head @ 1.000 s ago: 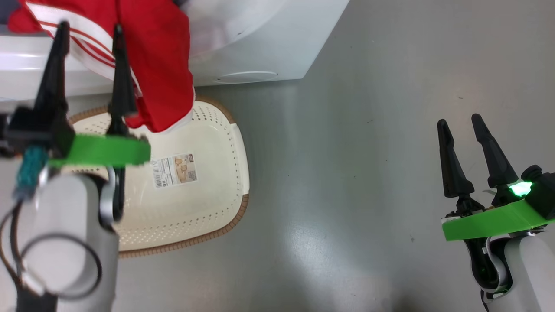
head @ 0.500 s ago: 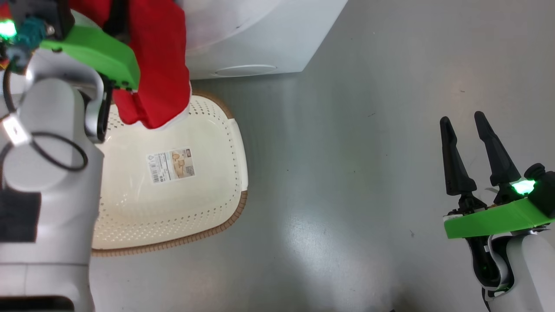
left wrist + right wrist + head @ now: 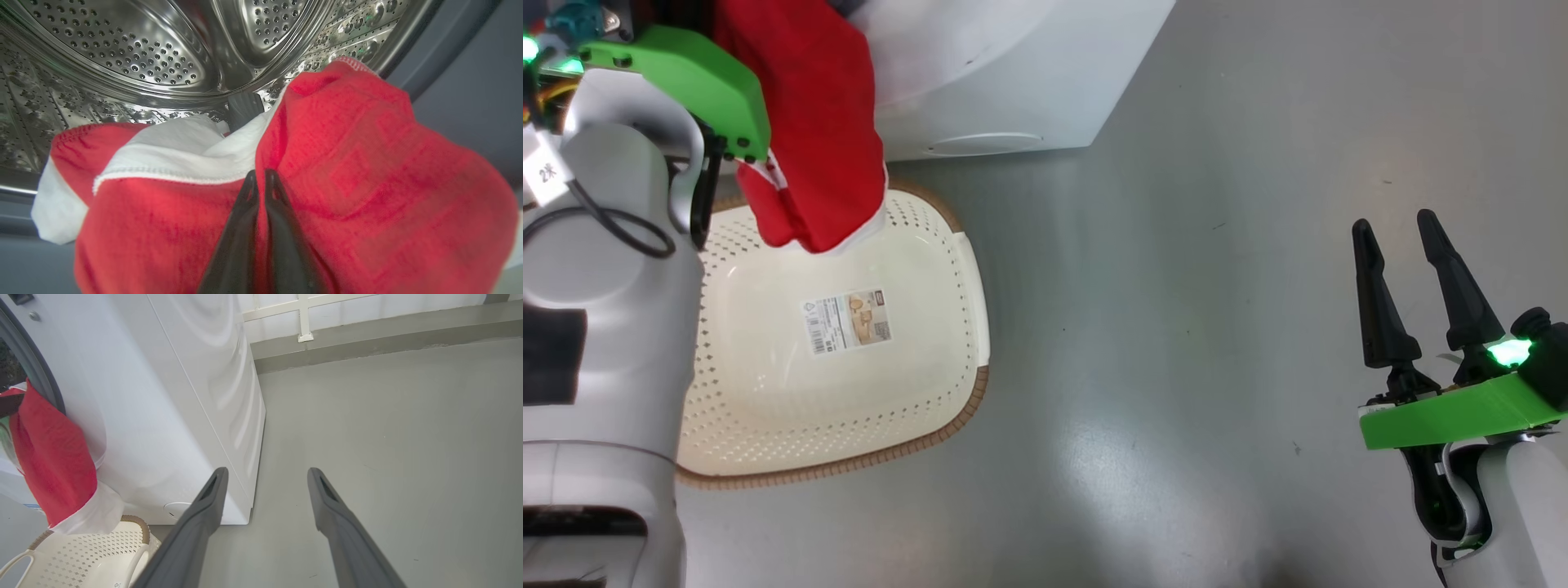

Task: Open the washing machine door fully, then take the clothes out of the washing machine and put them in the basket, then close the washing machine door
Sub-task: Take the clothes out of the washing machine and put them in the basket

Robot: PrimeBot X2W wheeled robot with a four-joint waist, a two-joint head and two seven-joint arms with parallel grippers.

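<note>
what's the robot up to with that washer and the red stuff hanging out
The robot is unloading the washing machine. Its left gripper is at the mouth of the drum, closed on the red and white clothes, part of which drapes out of the opening above the basket on the floor. The clothes are not in the basket yet. The right gripper hangs open off to the side, holding nothing.

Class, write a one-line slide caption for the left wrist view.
Left gripper shut on red clothes, with the washing machine drum behind.
</note>
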